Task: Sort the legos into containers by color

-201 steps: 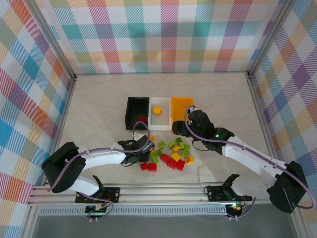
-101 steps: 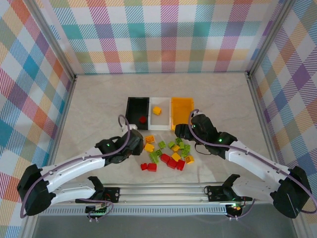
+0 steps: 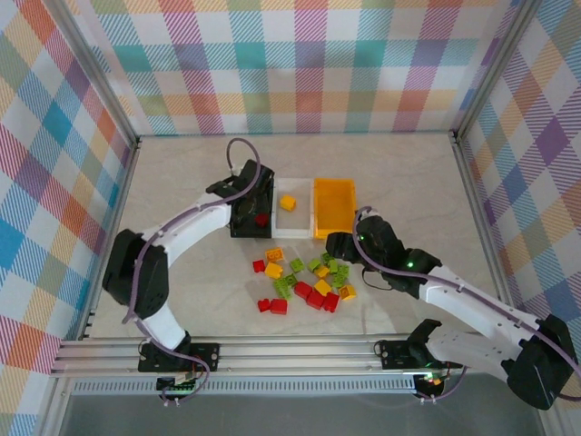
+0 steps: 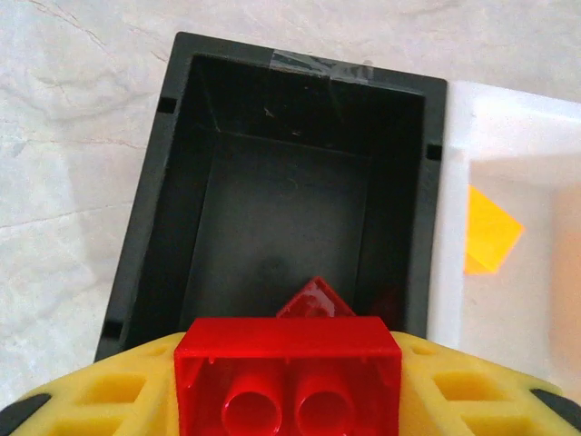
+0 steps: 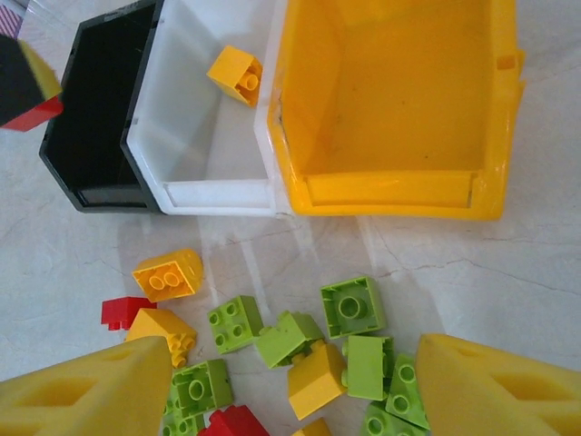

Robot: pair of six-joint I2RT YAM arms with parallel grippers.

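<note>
While the left gripper hangs over the black bin clamped on a red brick, the right gripper stands spread above the loose bricks before the orange bin, one yellow brick lying in the white bin.

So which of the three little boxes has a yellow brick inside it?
The white plastic bin in the middle, between the black plastic bin and the orange-yellow plastic bin: one yellow studded brick lies inside. The orange-yellow bin holds nothing.
</note>
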